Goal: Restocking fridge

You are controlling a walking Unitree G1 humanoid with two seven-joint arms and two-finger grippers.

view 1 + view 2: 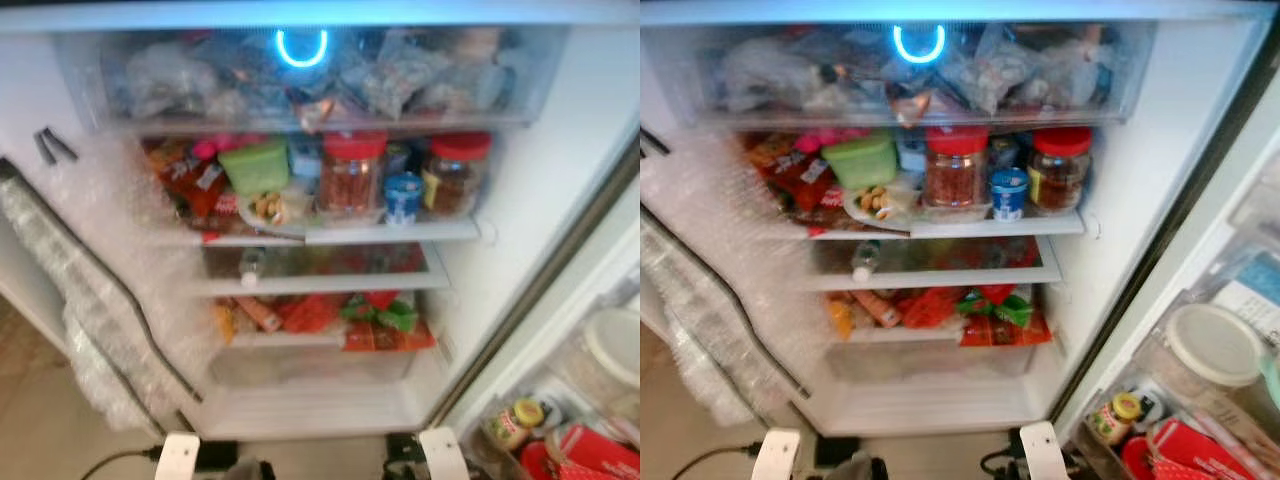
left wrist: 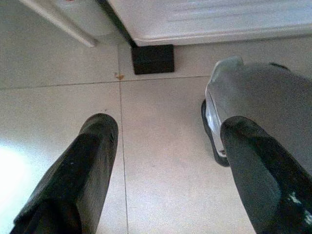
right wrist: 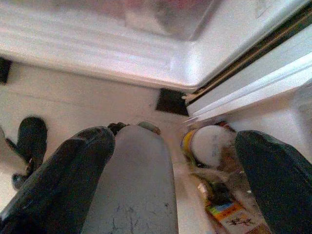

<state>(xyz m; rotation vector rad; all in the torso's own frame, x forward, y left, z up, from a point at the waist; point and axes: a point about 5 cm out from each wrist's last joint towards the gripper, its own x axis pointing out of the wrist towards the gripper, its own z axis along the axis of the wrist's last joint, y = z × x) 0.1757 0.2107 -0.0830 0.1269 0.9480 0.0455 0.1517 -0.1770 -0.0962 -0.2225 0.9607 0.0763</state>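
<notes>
The fridge (image 1: 560, 170) stands wide open in front of the robot. Its top drawer (image 1: 310, 80) is full of bags, under a glowing blue light (image 1: 301, 47). On the shelf below sit two jars with red lids (image 1: 352, 172), a small blue tin (image 1: 403, 197) between them, and a green box (image 1: 256, 165). Red and green packets (image 1: 375, 320) lie on a lower shelf. The open door (image 1: 1230, 380) on the right holds more jars. The left gripper (image 2: 165, 170) hangs low over the tiled floor (image 2: 58, 102), its two black fingers spread apart with nothing between them. The right gripper (image 3: 175, 180) hangs by the fridge's bottom corner, fingers also apart and empty.
</notes>
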